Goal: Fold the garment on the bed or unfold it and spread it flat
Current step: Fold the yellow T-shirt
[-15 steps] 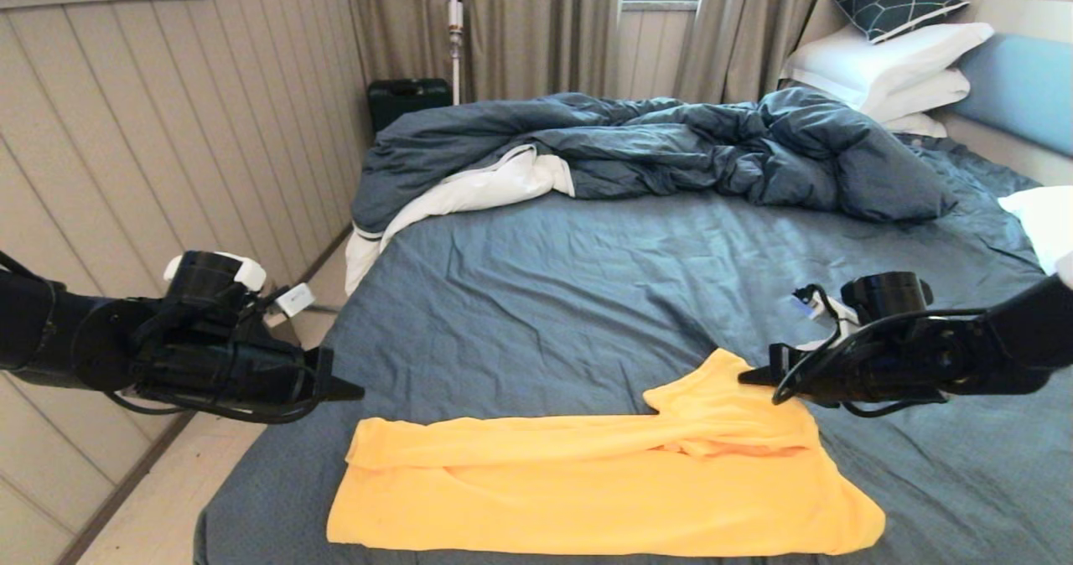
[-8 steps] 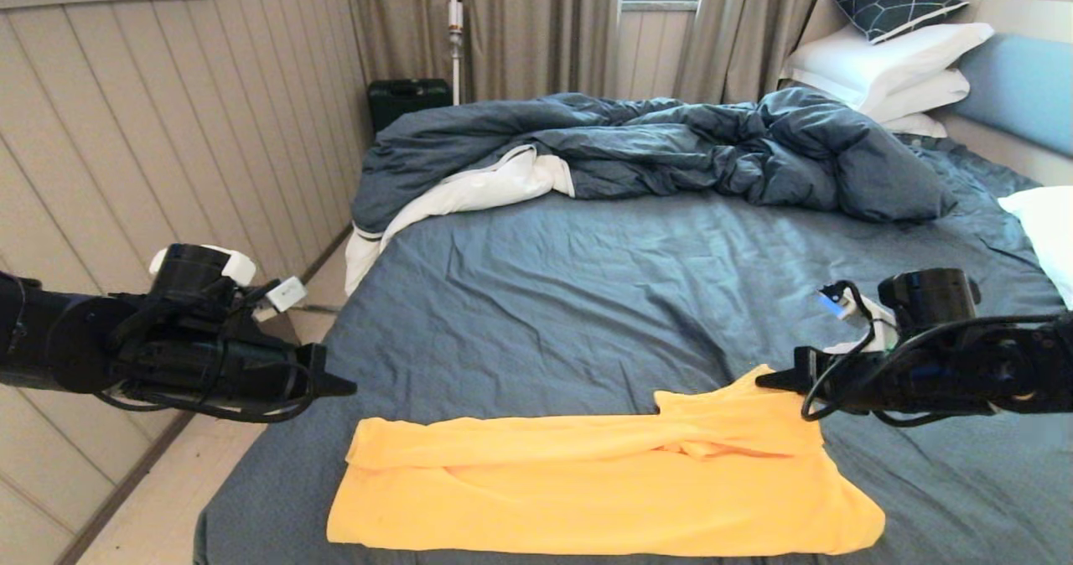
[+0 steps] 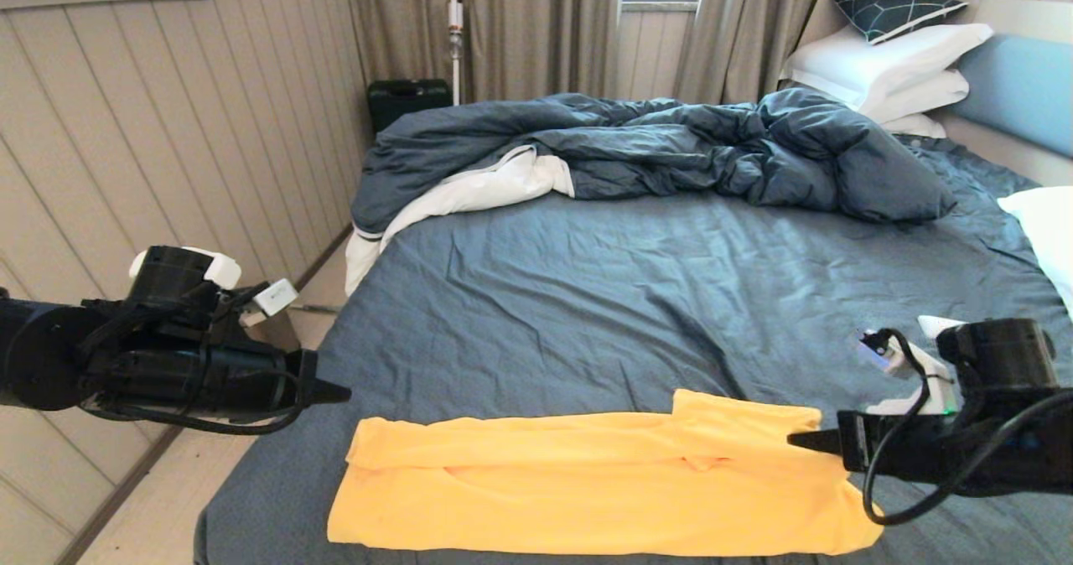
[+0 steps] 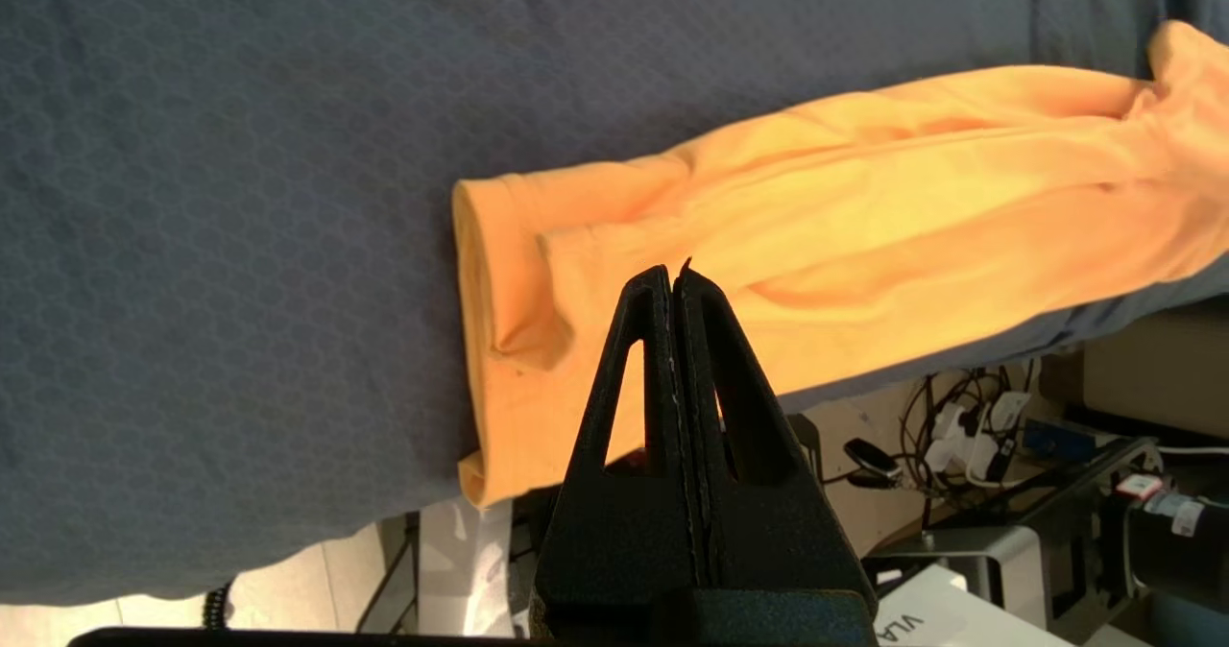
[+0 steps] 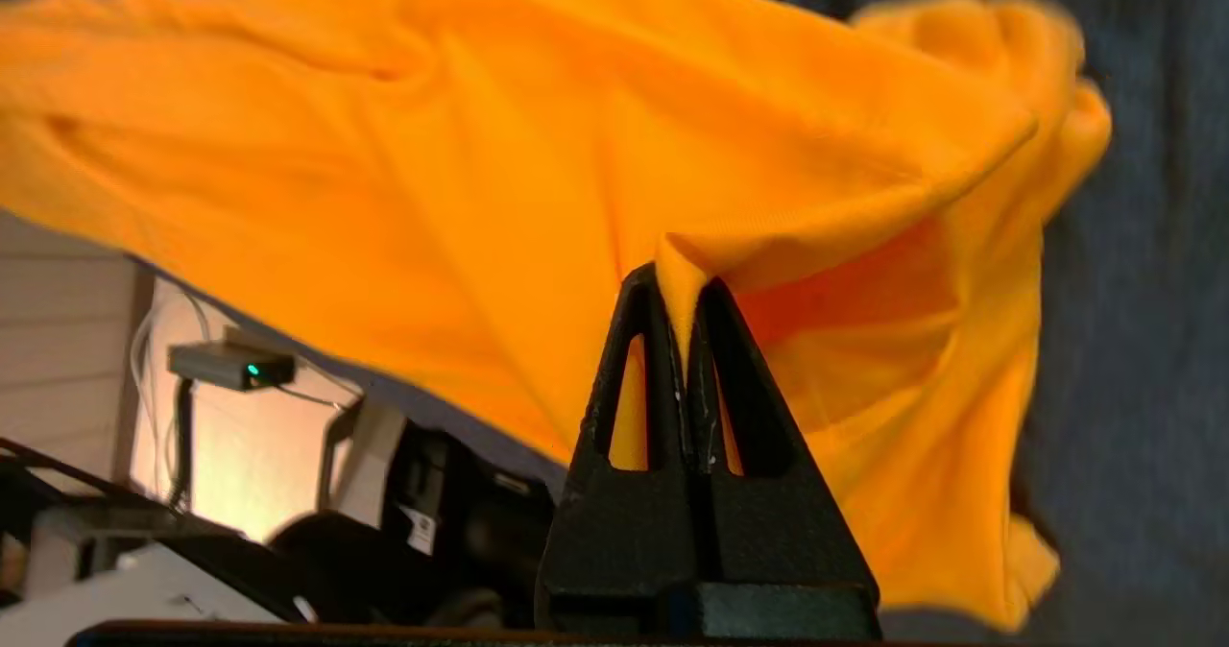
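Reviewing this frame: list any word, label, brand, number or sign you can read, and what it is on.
"VLA": partial black letters on a white box under the bed edge in the left wrist view; the rest is cut off.
Small labels on the gear by the cables: too small to read.
Yellow garment: no print or neck label shows as it lies folded.
Nothing else legible in any view.

One garment, two end effectors
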Motion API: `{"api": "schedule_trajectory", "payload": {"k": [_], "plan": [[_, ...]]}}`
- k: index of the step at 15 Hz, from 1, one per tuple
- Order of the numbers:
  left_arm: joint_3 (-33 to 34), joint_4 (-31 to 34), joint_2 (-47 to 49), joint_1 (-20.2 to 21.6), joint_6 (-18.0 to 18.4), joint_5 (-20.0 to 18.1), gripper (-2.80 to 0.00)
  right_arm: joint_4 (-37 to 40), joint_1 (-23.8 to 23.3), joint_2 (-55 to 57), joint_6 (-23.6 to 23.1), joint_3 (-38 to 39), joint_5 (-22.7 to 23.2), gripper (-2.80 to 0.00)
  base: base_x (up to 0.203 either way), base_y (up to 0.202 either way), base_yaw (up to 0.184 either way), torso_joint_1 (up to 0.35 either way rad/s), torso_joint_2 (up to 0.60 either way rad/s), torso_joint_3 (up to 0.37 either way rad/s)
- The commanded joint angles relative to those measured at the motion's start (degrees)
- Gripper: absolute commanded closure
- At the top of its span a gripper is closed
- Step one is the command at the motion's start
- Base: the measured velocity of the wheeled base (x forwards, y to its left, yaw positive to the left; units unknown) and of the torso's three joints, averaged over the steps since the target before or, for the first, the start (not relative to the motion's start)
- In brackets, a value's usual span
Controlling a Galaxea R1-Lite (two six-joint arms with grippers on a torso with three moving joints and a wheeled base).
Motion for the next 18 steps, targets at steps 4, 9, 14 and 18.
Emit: {"api": "schedule_trajectory", "payload": {"k": [4,9,14,18], "plan": [[1.4,-0.4,-0.7,-0.2,-0.1,-0.4,0.00,-0.2,-2.1,-0.4,-1.9,3.8,-0.2,0.00,0.000,0.000,0.000,0.000,0.00,0.000],[1.9,-0.4,-0.5,-0.2,-0.2,-0.5,0.00,-0.4,-4.9,-2.1,-2.4,3.9,0.4,-2.80,0.000,0.000,0.000,0.000,0.00,0.000],[1.5,-0.5,-2.4,-0.1,-1.3,-0.4,0.00,0.4,-7.8,-7.4,0.0,-1.2,3.2,-2.80,0.000,0.000,0.000,0.000,0.00,0.000],[2.2,0.0,-7.6,2.0,-4.1,0.1,0.00,0.4,-4.1,-1.3,5.3,-5.9,2.2,0.00,0.000,0.000,0.000,0.000,0.00,0.000]]}}
